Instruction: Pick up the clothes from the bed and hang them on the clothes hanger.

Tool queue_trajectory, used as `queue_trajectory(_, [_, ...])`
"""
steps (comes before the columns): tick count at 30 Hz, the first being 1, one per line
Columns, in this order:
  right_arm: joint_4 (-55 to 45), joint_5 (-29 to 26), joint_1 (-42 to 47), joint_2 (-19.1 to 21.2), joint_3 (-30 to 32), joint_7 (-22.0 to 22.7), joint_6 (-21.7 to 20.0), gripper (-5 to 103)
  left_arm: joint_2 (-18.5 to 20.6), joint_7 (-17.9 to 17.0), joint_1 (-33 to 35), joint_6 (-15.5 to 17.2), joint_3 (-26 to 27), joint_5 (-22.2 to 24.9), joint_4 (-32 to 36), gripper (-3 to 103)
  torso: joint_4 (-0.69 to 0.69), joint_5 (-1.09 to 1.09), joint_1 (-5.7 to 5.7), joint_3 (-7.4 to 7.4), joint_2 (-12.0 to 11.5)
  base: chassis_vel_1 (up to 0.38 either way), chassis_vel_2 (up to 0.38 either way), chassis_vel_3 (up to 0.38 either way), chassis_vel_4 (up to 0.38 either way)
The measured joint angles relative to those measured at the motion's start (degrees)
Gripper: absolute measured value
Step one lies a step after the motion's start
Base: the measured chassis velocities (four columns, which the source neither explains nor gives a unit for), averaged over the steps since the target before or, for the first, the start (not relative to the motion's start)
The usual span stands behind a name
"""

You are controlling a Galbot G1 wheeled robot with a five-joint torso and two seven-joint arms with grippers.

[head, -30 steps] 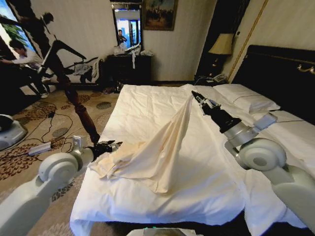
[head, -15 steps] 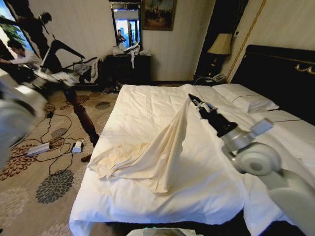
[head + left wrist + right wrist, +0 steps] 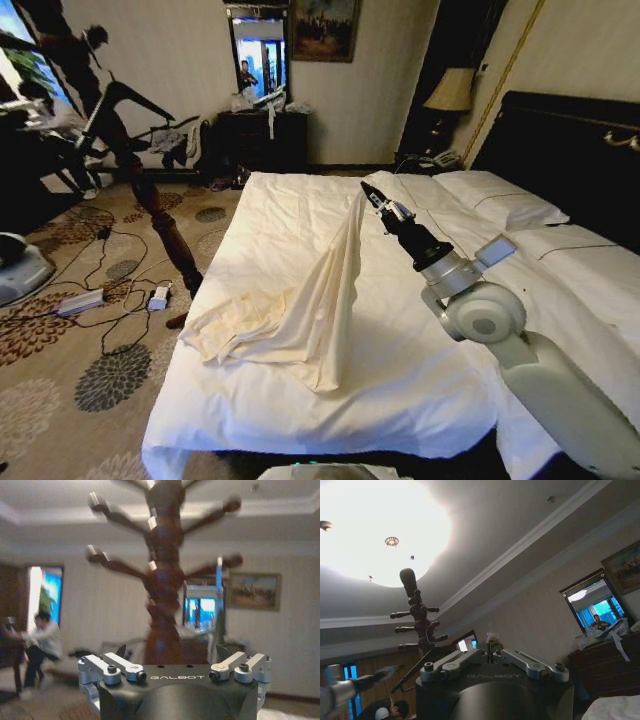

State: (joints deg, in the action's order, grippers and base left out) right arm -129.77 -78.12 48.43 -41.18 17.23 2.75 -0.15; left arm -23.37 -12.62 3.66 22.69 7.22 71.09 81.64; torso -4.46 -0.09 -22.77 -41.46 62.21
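**One garment lifted by the right gripper above the bed**

At the far left, open patterned carpet (image 3: 60,390) with loose cables runs beside the bed (image 3: 300,400), and one dark wooden coat stand (image 3: 150,200) leans near the bed's left edge. The left gripper (image 3: 175,672) faces that stand, its jaws spread apart with nothing between them. One cream garment, the clothes (image 3: 300,310), trails across the duvet, its low end near the left edge. The right gripper (image 3: 368,190) is pinched on the garment's raised corner over the bed's middle. Two pillows (image 3: 500,200) lie rightward.
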Motion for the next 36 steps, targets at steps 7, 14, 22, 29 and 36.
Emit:
queue_trajectory(7, [0.34, 0.35, 0.84, -0.02, 0.45, -0.03, 0.00, 0, -7.83, 0.94, -18.10, 4.28, -14.95, 0.60, -8.48, 100, -0.04, 0.11, -0.01, 0.00, 0.00, 0.000, 0.000, 0.000, 0.000])
queue_trajectory(14, [0.24, 0.81, 4.43, 1.32, 3.85, -0.41, 0.40, 0, -10.77, -5.84, -23.87, 16.54, -20.26, 1.28, -10.62, 100, 0.00, 0.10, 0.02, 0.01, 0.00, 0.000, 0.000, 0.000, 0.000])
queue_trajectory(22, [0.28, 1.01, 5.28, 2.00, 4.82, -0.50, 0.63, 0, -12.77, -6.33, -27.32, 19.90, -21.70, 3.37, -15.11, 101, 0.00, 0.10, 0.01, 0.01, 0.00, 0.000, 0.000, 0.000, 0.000])
queue_trajectory(29, [0.20, 1.43, 6.10, 2.04, 5.17, -0.50, 0.65, 0, -13.49, -6.11, -27.68, 19.89, -21.11, 5.35, -16.33, 79, -0.01, 0.09, 0.01, 0.01, 0.00, 0.000, 0.000, 0.000, 0.000])
queue_trajectory(36, [0.20, 1.89, 6.24, 1.90, 4.90, -0.50, 0.65, 0, -12.46, -6.15, -26.34, 19.70, -19.64, 7.98, -15.52, 46, 0.00, 0.08, 0.01, 0.01, 0.00, 0.000, 0.000, 0.000, 0.000])
